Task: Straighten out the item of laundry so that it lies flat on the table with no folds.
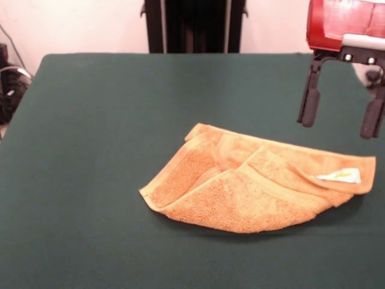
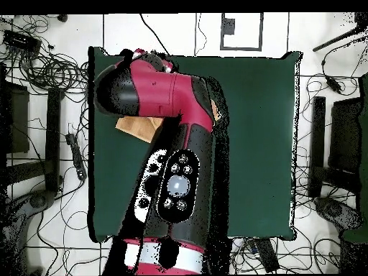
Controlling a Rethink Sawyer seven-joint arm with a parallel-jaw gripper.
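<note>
Item of laundry: an orange-yellow terry towel (image 1: 252, 192), looped pile with flatter woven bands. It lies folded on the dark green felt-like surface (image 1: 90, 150), toward the right half of the front view. Its outline is irregular, roughly wedge-shaped: the left corner is turned over to show a rougher, darker patch of pile, a banded edge crosses the middle diagonally, and a flap is folded back along the right end. A small white label (image 1: 340, 176) with a yellowish mark sits on that flap. Several layers overlap; the cloth is not flat.

Gripper (image 1: 341, 121): two black fingers (image 1: 310, 99) hang from a red and black housing at the upper right of the front view, set well apart with nothing between them, so it stands open. It is above the surface, clear of the towel, over the towel's right end.

Overhead view: the red and black arm (image 2: 172, 144) covers most of the cloth; only a small orange portion (image 2: 140, 127) shows beside the arm's elbow, near the surface's left part. The gripper cannot be made out here. The front view alone gives the folds and the label.

Surroundings: cables (image 2: 50, 65) lie on the floor around the surface, and dark stands (image 2: 352, 136) flank it. A black upright (image 1: 195, 25) stands behind the far edge in the front view.
</note>
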